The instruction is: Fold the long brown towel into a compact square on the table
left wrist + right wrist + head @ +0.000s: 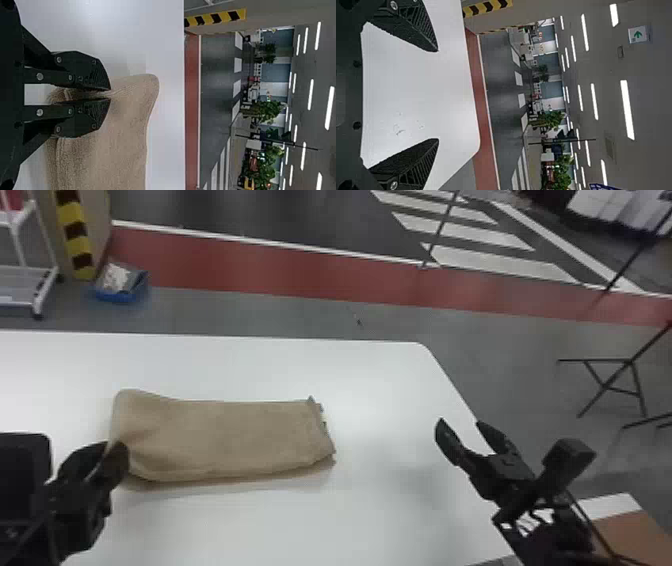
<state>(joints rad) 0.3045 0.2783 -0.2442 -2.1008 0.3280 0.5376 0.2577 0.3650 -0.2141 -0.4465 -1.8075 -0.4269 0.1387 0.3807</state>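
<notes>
Brown towel (225, 435), ladies and gentlemen, and there it lay on the white table (350, 375), a long flat bundle in layers, stretched from left to right! The smooth, rounded end was on the left; over on the right, the layered edges sat uneven, little corners poking out. And the left gripper (116, 449) had it, right at the near left corner! Its jaws were squeezed almost together, a ridge of cloth pinched between them, the wrist view leaving me in no doubt. What a contrast on the other side: the right gripper (460, 421) hung by the table's right edge, jaws spread wide, nothing between them, well apart from the towel. Beyond the table, on the floor, I spotted a blue container (120, 296) near a post with yellow and black stripes (75, 235), and a white cart (46, 282) to its left.
</notes>
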